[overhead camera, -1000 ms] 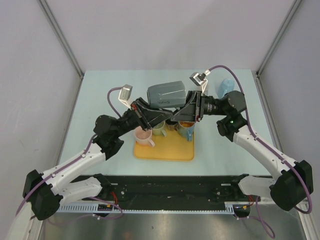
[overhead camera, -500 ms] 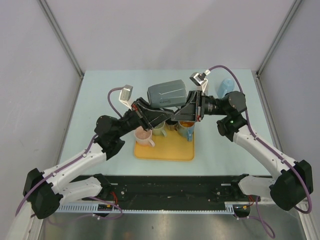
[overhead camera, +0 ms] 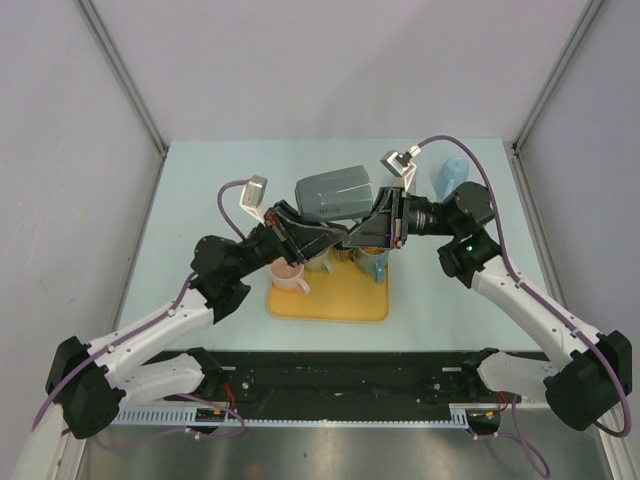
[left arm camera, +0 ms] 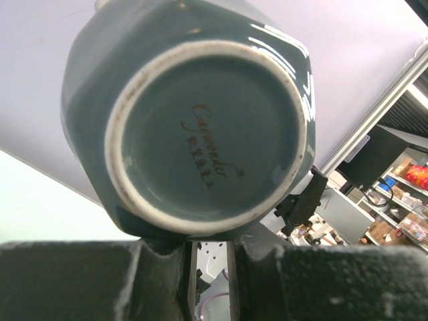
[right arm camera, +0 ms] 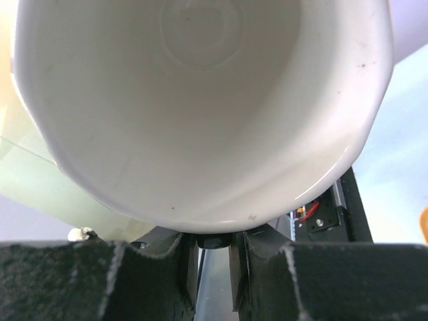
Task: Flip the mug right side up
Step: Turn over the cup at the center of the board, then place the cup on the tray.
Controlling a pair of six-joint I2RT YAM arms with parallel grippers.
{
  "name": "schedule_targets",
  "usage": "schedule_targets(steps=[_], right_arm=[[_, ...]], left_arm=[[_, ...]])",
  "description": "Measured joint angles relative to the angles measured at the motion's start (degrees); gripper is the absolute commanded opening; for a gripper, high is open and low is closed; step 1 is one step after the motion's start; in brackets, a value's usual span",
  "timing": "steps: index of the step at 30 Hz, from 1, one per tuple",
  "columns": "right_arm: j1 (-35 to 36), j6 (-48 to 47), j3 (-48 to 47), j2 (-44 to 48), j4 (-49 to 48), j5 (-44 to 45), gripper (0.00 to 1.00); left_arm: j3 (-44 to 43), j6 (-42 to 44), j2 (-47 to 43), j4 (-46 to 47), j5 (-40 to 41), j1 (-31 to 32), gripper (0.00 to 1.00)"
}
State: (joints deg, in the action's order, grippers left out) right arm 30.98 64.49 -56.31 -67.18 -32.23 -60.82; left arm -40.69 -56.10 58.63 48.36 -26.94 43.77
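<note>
Table (overhead camera: 200,200): a smooth, matt, pale blue-green top is seen, boxed in by plain grey walls.

Tray (overhead camera: 330,306): a flat orange rectangle with rounded corners is laid near the middle of the table.

Mug (overhead camera: 335,192): a grey-blue glazed ceramic mug with a faceted body is held aloft above the far edge of the tray. It is tipped onto its side, with the base turned toward the left arm and the mouth toward the right arm. The inside is shown glossy white with a few dark specks.

Left gripper (left arm camera: 207,257): rough black fingers are drawn close, with only a narrow slit between them, and are clamped on the mug at its base end. The part pinched is hidden.

Right gripper (right arm camera: 214,247): grainy black fingers are closed on the handle of the mug.

Tray mugs: a pink mug (overhead camera: 288,276), a pale green mug (overhead camera: 320,263) and a blue mug (overhead camera: 373,264) are stood in a row along the tray's far side.

Blue cup (overhead camera: 450,176): a small light blue vessel is set near the table's far right corner; its form cannot be made out.

Foot ring (left arm camera: 127,127): a round, unglazed, off-white ring is shown on the mug's base, with gold script in the middle.
</note>
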Motion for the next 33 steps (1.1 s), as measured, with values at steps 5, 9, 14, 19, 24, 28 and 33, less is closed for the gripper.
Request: schedule_targets(steps=[5,9,14,19,24,28,33], right_arm=[[0.4,-8.4,0.0,2.9,10.8,2.4,0.0],[0.8,-13.2,0.0,4.4,16.2,4.1,0.0],[1.0,-16.5,0.1,5.2,21.2,6.5,0.0],[1.1,-17.3,0.2,5.3,24.8,7.4,0.0],[1.1,-18.3,0.2,5.5,27.3,9.6,0.0],[0.9,-19.5,0.2,6.4,29.7,12.0,0.0],[-0.4,-21.0,0.3,7.3,32.1,16.1,0.0]], left_arm=[[1.9,-0.5,-0.2,0.0,-0.3,0.0,0.15],[2.7,-0.9,-0.2,-0.4,-0.4,0.0,0.31],[3.8,-0.8,-0.3,-1.0,-0.1,0.0,0.42],[5.7,-0.2,-1.3,-2.2,0.0,-0.2,0.45],[6.7,0.2,-1.7,-3.5,-0.9,-0.6,0.47],[8.4,0.1,-3.1,-4.1,-2.3,-1.2,0.48],[9.8,0.0,-5.7,-3.5,-4.7,-1.2,0.48]])
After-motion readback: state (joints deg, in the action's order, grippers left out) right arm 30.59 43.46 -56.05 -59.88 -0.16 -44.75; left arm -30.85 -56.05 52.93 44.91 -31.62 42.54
